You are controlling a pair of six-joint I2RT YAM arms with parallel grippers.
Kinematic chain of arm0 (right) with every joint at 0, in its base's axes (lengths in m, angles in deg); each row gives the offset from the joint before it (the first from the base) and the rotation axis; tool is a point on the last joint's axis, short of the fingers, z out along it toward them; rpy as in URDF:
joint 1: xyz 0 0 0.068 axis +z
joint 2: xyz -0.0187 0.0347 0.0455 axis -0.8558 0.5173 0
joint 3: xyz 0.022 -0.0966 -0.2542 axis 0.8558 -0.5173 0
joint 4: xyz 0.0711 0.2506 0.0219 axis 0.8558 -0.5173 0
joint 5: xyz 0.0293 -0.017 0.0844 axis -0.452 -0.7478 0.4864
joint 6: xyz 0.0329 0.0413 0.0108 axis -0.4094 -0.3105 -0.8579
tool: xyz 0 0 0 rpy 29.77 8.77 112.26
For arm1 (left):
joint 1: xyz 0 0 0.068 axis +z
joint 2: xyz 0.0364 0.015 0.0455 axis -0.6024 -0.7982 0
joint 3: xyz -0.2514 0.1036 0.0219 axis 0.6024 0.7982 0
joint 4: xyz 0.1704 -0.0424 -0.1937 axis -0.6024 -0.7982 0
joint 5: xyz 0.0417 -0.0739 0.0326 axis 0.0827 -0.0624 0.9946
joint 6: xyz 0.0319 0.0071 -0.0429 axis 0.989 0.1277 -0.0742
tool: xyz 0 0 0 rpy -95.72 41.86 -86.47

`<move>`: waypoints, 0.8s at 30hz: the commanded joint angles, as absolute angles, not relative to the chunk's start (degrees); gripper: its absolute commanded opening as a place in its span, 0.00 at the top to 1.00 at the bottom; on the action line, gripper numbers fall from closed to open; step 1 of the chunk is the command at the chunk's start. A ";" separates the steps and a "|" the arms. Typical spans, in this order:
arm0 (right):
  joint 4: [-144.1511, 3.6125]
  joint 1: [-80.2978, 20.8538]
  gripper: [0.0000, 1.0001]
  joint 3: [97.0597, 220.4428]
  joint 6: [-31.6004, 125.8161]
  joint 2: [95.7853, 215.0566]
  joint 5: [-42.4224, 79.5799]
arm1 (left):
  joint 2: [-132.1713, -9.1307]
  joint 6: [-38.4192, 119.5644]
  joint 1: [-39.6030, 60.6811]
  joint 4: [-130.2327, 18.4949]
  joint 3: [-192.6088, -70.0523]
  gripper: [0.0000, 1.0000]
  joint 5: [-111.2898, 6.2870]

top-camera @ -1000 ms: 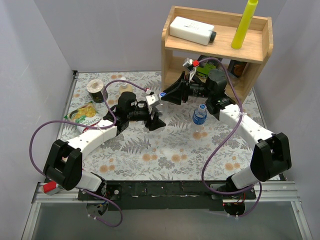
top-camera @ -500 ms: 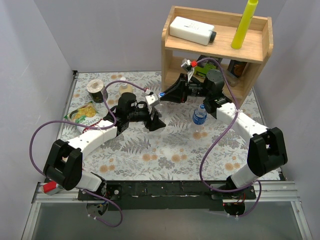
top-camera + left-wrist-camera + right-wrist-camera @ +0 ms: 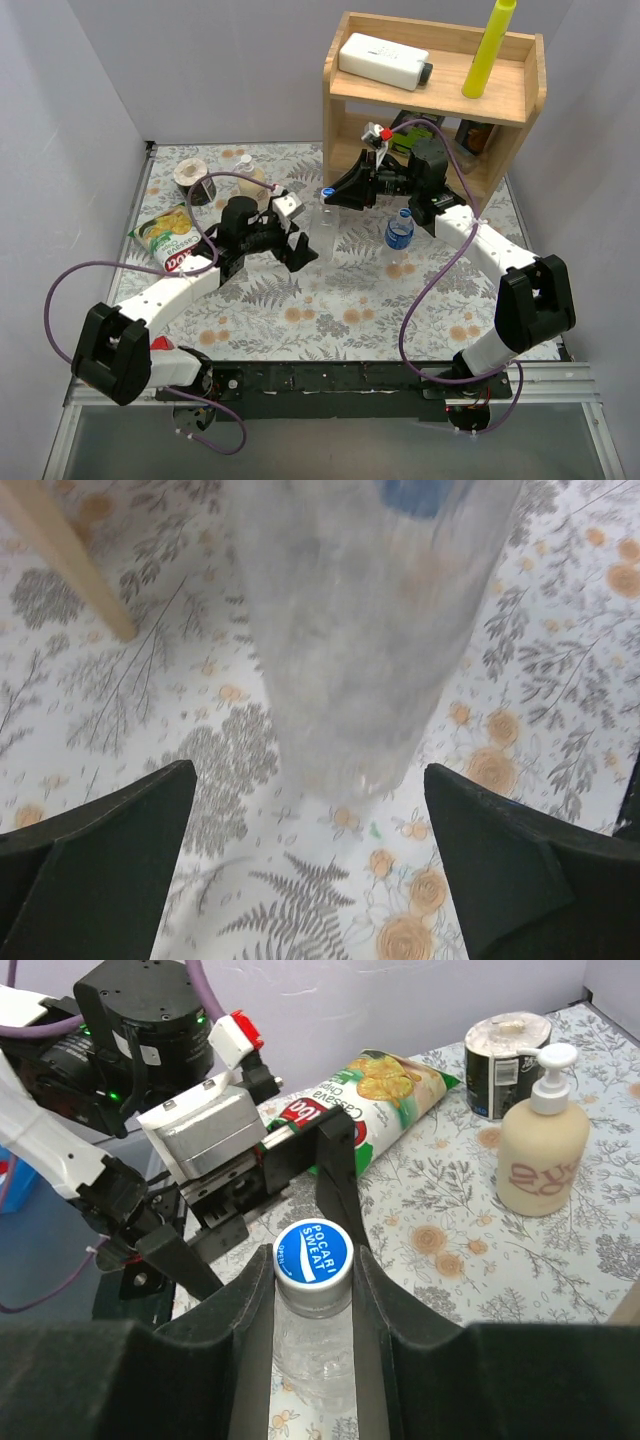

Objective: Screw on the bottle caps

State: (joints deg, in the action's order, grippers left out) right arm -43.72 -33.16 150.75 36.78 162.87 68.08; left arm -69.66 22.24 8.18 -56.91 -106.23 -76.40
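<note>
Right claw (image 3: 313,1262): clamped on the blue cap (image 3: 313,1250)
Left claw (image 3: 310,780): wide open — backed off to the left of the bottle (image 3: 350,630), not touching
Bottle: upright, I see — cap on top

POCARI SWEAT in white on blue bottle cap (image 3: 312,1252), snack bag (image 3: 385,1085) lettering partly readable

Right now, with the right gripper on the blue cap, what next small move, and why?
Probably draw the left gripper further away from the clear bottle: its fingers stand open, not touching it, while the right gripper clamps the blue cap.
</note>
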 commanded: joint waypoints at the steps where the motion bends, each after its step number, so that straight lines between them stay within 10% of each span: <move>1: -45.15 -33.80 0.99 150.88 42.93 161.70 68.42 | -62.93 28.06 11.01 -64.73 -101.10 0.02 -72.19; 24: -49.81 -33.80 0.96 142.98 63.50 165.04 67.28 | -61.78 35.63 12.17 -71.95 -93.35 0.02 -68.14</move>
